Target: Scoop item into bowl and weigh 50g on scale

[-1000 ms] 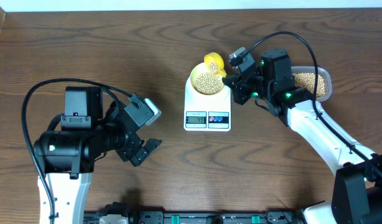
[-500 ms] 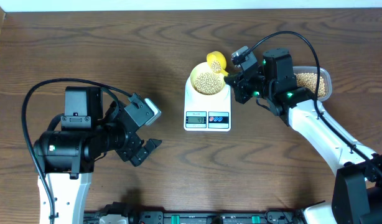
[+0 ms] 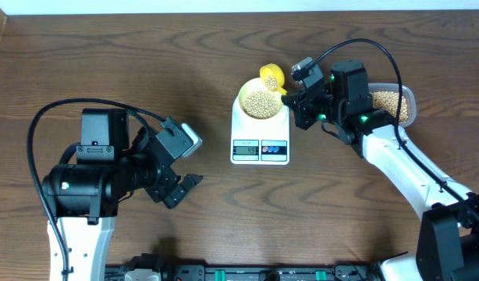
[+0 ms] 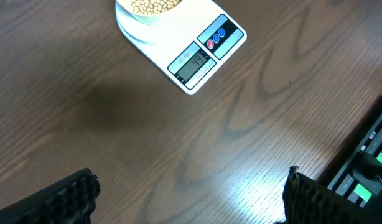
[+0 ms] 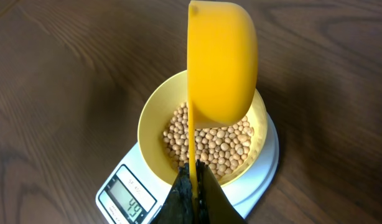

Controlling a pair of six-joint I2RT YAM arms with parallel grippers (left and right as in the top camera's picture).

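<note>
— What's on the dark wooden desk [image 3: 146, 62]?
— A white digital kitchen scale [image 4: 203, 56], carrying a small pale-yellow bowl [image 5: 150, 118] of round tan beans [image 5: 209, 143].
— The right claw [image 5: 194, 193]?
— Pressed together on the thin handle of a bright yellow plastic scoop [image 5: 222, 62], which is turned on its side just above the bowl.
— And the left claw [image 3: 196, 161]?
— Spread wide, holding nothing, well apart from the scale.

Left gripper [image 3: 189, 165] gapes wide, arm folded back; right arm reaches forward, right gripper [image 3: 290, 97] clamped tight.
</note>
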